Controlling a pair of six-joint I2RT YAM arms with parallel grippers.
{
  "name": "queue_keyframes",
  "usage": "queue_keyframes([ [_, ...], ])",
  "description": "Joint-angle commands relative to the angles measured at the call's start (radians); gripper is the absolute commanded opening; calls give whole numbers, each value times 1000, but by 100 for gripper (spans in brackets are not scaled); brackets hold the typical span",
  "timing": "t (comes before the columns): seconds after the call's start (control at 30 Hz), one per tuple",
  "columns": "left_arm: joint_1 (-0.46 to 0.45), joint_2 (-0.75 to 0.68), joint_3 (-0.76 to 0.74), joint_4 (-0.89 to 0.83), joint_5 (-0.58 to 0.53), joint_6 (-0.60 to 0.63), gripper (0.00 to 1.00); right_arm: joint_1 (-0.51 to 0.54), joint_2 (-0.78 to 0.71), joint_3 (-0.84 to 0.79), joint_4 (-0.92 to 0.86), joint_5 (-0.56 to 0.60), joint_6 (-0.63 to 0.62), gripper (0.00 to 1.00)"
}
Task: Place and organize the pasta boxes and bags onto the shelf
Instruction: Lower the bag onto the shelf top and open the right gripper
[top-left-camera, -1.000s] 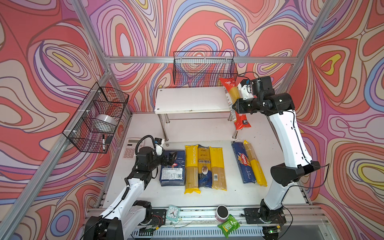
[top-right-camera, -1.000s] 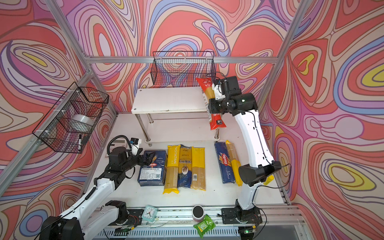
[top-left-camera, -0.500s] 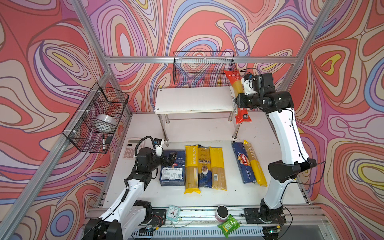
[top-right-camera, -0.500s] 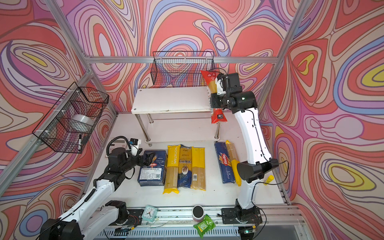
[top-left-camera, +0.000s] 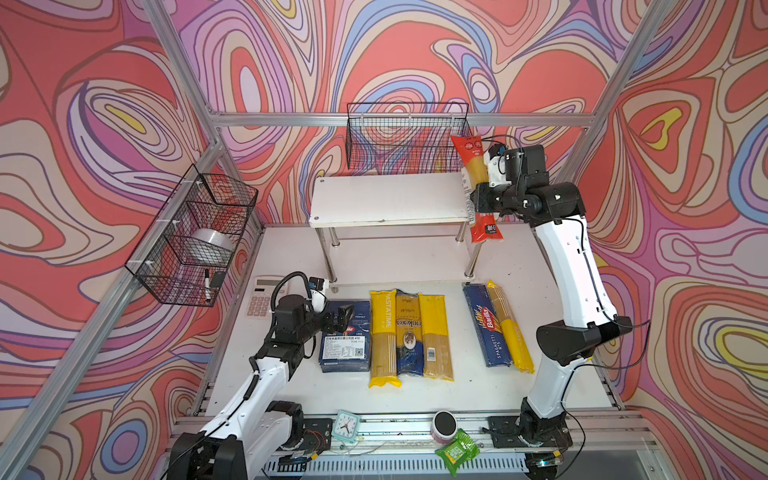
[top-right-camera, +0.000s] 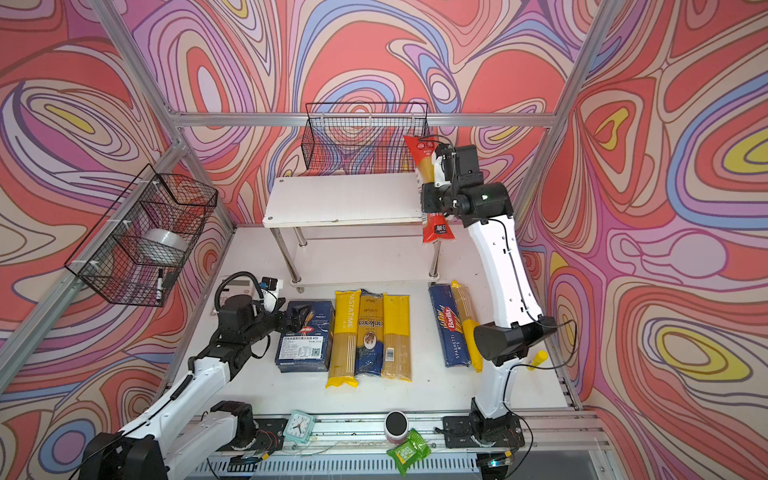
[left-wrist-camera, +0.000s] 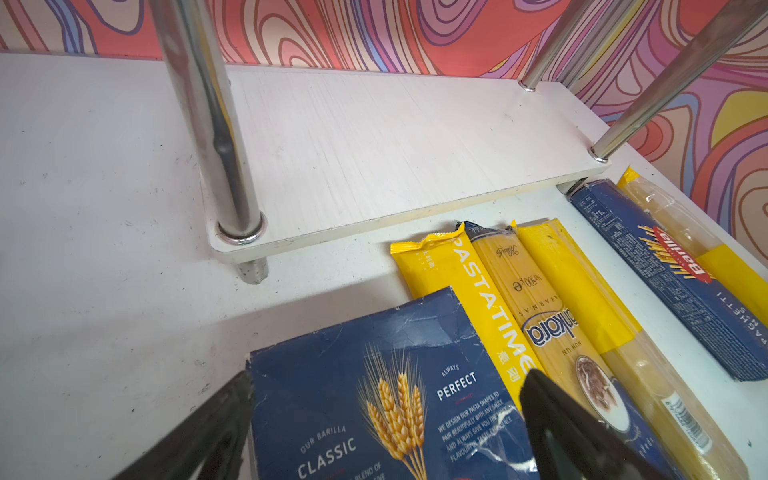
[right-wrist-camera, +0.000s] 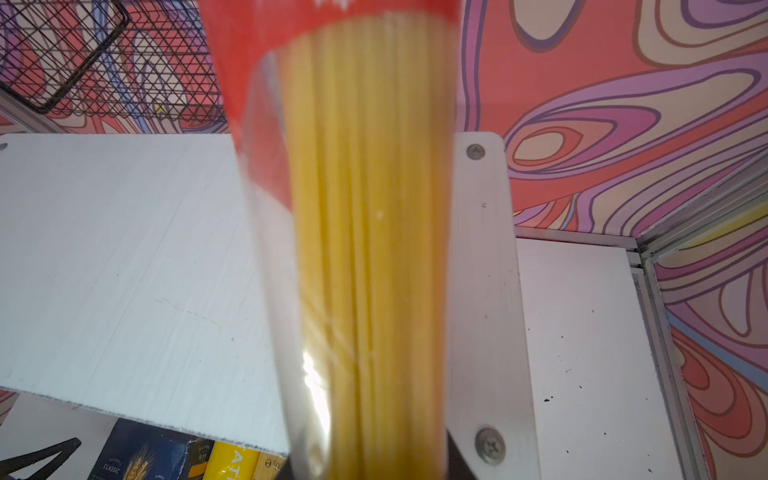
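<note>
- Three small things sit nearest me on the front rail: a mint clock (top-left-camera: 346, 424), a dark-lidded can (top-left-camera: 444, 426) and a green crinkly packet (top-left-camera: 456, 451).
- Behind them on the worktop (top-left-camera: 415, 399), a navy Barilla carton (top-left-camera: 347, 347) lies at the left of a row. Side by side next to it are the yellow PASTA TIME bag (top-left-camera: 384, 336), a dark blue-gold bag (top-left-camera: 409, 338) and a yellow-and-clear bag (top-left-camera: 434, 336).
- Apart to the right, the narrow Barilla Spaghetti box (top-left-camera: 486, 328) lies against a second yellow-and-clear bag (top-left-camera: 510, 330).
- My left tool (top-left-camera: 340, 315) hovers at the carton's far end, jaws spread, both fingers above its top. I cannot tell whether they touch it.
- A white calculator (top-left-camera: 262, 299) lies left of that arm.
- Beyond the row stands the shelf (top-left-camera: 386, 199).
- My right tool (top-left-camera: 478, 200) is pinching the red-and-clear spaghetti bag (top-left-camera: 473, 164) around its middle, over the right end of the top board.
- The bag runs front to back: its near red end overhangs the board's front edge, and its far end points toward the black wire basket (top-left-camera: 407, 141) on the back wall.
- The bag does not rest on the board.
</note>
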Motion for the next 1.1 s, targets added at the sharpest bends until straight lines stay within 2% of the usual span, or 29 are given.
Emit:
queue_keyframes([
  [0.0, -4, 1, 11, -1, 6, 3, 100, -7, -7, -31, 149, 42, 5, 32],
  [0.33, -4, 6, 14, -2, 5, 2, 100, -14, -19, -80, 185, 58, 26, 39],
  [0.43, -3, 2, 10, -1, 6, 2, 100, -15, -34, -103, 210, 56, 33, 48],
  [1.07, -4, -7, 6, 2, 5, 3, 100, -18, -5, -78, 148, 56, 34, 56],
])
